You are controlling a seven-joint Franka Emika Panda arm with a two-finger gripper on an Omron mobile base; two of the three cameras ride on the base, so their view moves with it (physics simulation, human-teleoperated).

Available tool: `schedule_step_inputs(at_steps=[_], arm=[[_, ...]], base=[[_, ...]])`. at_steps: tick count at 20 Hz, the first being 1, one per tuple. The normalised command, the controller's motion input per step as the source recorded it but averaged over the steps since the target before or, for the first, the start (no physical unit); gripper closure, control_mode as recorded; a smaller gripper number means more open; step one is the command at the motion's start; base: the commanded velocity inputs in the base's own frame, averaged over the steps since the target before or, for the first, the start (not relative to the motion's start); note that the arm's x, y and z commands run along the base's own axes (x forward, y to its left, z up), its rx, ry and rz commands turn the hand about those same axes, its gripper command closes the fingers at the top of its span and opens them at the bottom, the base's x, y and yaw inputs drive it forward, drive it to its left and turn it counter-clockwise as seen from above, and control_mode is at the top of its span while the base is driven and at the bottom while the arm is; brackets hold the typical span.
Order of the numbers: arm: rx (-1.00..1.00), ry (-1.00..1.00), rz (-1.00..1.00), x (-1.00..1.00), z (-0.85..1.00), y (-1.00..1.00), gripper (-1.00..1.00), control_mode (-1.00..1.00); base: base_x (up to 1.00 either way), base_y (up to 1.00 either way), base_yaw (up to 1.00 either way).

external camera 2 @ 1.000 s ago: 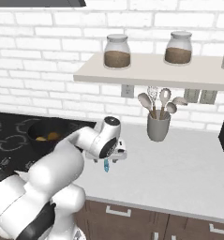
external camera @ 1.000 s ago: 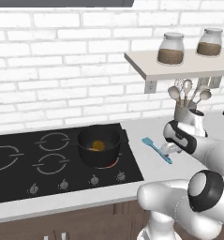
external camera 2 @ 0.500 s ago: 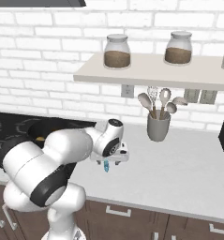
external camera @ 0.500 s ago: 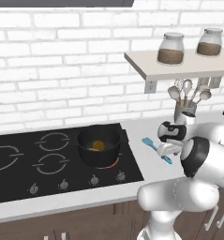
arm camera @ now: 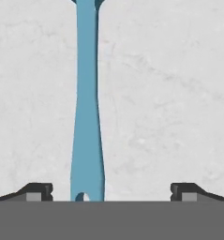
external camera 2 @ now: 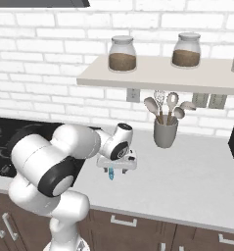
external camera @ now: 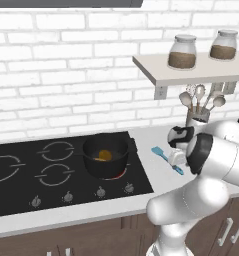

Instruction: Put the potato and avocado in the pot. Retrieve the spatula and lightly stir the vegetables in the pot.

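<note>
The worktop [external camera: 141, 137] runs pale grey under a brick wall, with a black hob [external camera: 21, 175] set into its left part. The pot [external camera: 105, 157] stands on the hob's near right burner, and a yellow-orange potato [external camera: 105, 155] lies inside it; a second piece cannot be made out. Right of the hob, the spatula [external camera: 166, 159] lies flat on the worktop, blade toward the wall, handle toward the front edge.

The gripper [arm camera: 111, 190] hangs over the handle end, pointing straight down. It is spread wide and holds nothing: in the hand view both fingertips [arm camera: 36, 191] stand clear of the handle, which runs up the view between them but left of centre, much closer to one tip than the other.

The step in hand looks like the pick-up of the spatula. That offset is the main risk: closing from here, the nearer finger would likely meet the handle first and push it sideways, or twist it on the smooth surface. The handle is slim and lies flat, so too shallow a descent could let the tips close above it; too deep, and they hit the worktop. A grip at the very end would also leave the blade swinging.
</note>
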Motion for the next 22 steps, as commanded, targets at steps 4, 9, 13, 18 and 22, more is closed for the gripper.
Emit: schedule_step_inputs(at_steps=[4,9,13,18,22], arm=[[0.00,0.01,0.00,-0.01,-0.10,0.18,-1.00,-1.00],[0.00,0.03,0.00,0.00,-0.14,0.12,-1.00,-1.00],[0.00,0.01,0.00,0.00,-0.22,0.00,-1.00,-1.00],[-0.01,0.00,0.00,0.00,-0.26,0.08,-1.00,-1.00],[0.00,0.00,0.00,-0.01,-0.26,0.38,-1.00,-1.00]], base=[[0.00,0.00,0.00],[0.00,0.00,0.00],[0.00,0.00,0.00],[0.00,0.00,0.00],[0.00,0.00,0.00]])
